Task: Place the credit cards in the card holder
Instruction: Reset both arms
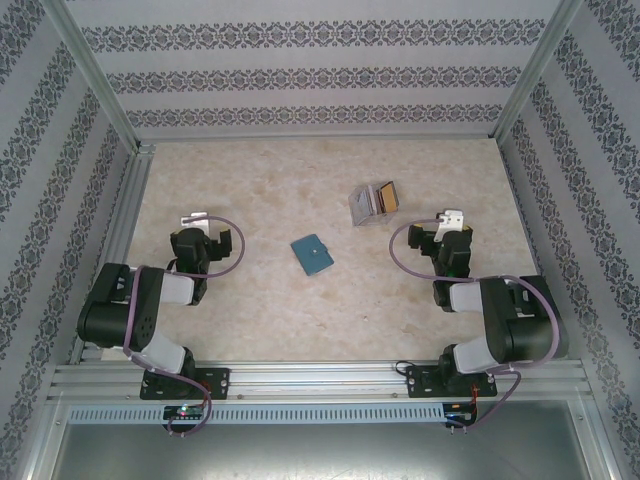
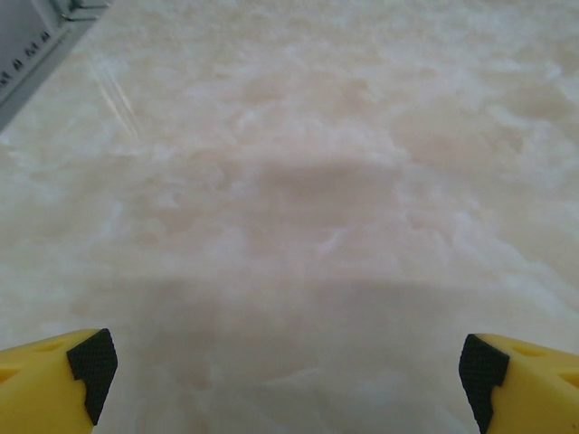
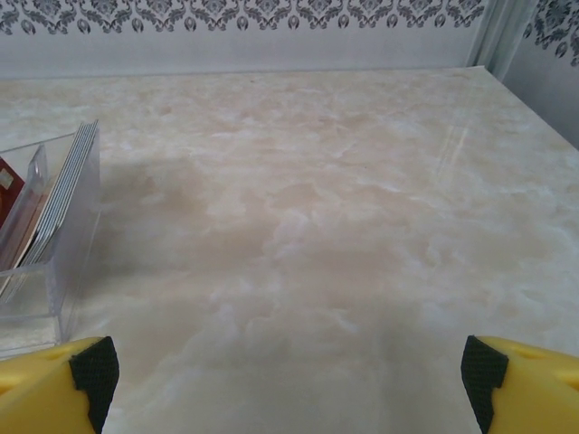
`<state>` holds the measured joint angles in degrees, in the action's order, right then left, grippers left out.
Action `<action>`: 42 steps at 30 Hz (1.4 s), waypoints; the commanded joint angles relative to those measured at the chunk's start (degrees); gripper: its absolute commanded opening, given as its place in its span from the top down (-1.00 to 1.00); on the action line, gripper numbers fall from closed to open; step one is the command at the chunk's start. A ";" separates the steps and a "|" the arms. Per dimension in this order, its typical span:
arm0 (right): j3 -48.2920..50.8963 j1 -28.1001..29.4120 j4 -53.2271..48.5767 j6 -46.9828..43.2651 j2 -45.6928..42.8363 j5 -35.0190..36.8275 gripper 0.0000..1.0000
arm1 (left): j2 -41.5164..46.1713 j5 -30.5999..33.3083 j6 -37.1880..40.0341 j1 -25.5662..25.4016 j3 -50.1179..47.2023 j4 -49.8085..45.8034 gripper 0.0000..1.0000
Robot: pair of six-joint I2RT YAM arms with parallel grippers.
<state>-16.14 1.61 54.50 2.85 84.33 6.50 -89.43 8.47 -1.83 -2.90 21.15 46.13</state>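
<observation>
Between my two claws, on the pale marbled tabletop (image 1: pixel 250 180), the small flat teal-blue square wallet (image 1: pixel 313 252) lies well to the right of my left claw (image 1: pixel 205 232) and well to the left of my right claw (image 1: pixel 447 225), apart from both. Both claws are released. In each wrist view my yellow fingers (image 2: pixel 45 384) with their black pads stand wide apart at the bottom corners, with bare table between them. Ahead and to the left of my right claw stands a clear plastic upright card stand (image 3: pixel 63 262), near my left finger but not touching it. The thin rectangular plastic cards lean inside it: a dark red one (image 3: pixel 9 185) at the frame's edge, and an orange-yellow one (image 1: pixel 388 196) seen from above.
</observation>
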 commanded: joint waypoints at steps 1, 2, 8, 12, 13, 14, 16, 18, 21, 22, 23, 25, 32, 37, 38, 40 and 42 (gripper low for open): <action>-1.41 -0.33 3.06 -1.23 1.43 -2.70 -0.96 | 0.13 -2.37 1.51 0.70 1.34 3.80 -0.99; -2.14 -0.30 1.81 -1.27 1.45 -2.73 -0.97 | 0.11 -2.40 1.56 0.70 1.35 3.88 -0.99; -5.91 -0.38 -3.48 -0.96 2.01 -2.98 -0.96 | 0.09 -2.84 1.34 1.05 1.53 3.40 -0.99; -6.01 -0.38 -3.53 -0.96 2.06 -3.07 -0.96 | 0.13 -2.93 1.29 1.05 1.53 3.31 -0.99; -6.01 -0.38 -3.52 -0.99 2.07 -3.07 -0.96 | 0.12 -3.01 1.26 1.05 1.61 3.35 -0.99; -6.01 -0.38 -3.53 -1.04 2.06 -3.14 -0.96 | 0.12 -3.11 1.29 1.14 1.60 3.24 -0.99; -6.00 -0.38 -3.52 -1.10 2.06 -3.06 -0.97 | 0.10 -3.22 1.29 1.19 1.62 3.19 -0.99; -6.01 -0.38 -3.52 -1.01 1.98 -3.16 -0.97 | 0.13 -3.28 1.30 1.15 1.62 3.22 -0.99; -5.92 -0.38 -3.52 -1.12 1.97 -3.09 -0.96 | 0.12 -3.28 1.30 1.23 1.66 3.13 -0.99; -5.92 -0.38 -3.48 -1.11 1.97 -3.15 -0.96 | 0.13 -3.36 1.29 1.23 1.70 3.17 -0.99; -5.92 -0.38 -3.50 -1.06 2.00 -3.11 -0.97 | 0.06 -3.37 1.25 1.23 1.70 3.18 -0.99; -5.92 -0.42 -3.52 -1.09 1.97 -3.15 -0.97 | 0.06 -3.44 1.29 1.23 1.70 3.18 -0.99; -5.92 -0.38 -3.51 -1.19 1.97 -3.16 -0.96 | 0.12 -3.99 1.21 1.49 1.79 2.91 -0.99; -5.92 -0.38 -3.52 -1.18 1.97 -3.16 -0.96 | 0.13 -3.99 1.21 1.58 1.79 2.91 -0.99; -5.92 -0.38 -3.52 -1.18 1.97 -3.16 -0.97 | 0.08 -3.99 1.20 1.49 1.85 2.86 -0.99; -5.92 -0.40 -3.52 -1.16 1.97 -3.15 -0.96 | 0.06 -4.15 1.21 1.58 1.96 2.66 -0.99; -5.92 -0.37 -3.52 -1.13 1.97 -3.12 -0.96 | 0.10 -4.84 1.05 1.85 2.14 2.21 -0.99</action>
<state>-21.41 1.61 50.74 2.55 86.06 4.38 -89.43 4.71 -1.45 -2.11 21.80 46.98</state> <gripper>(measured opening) 0.983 0.994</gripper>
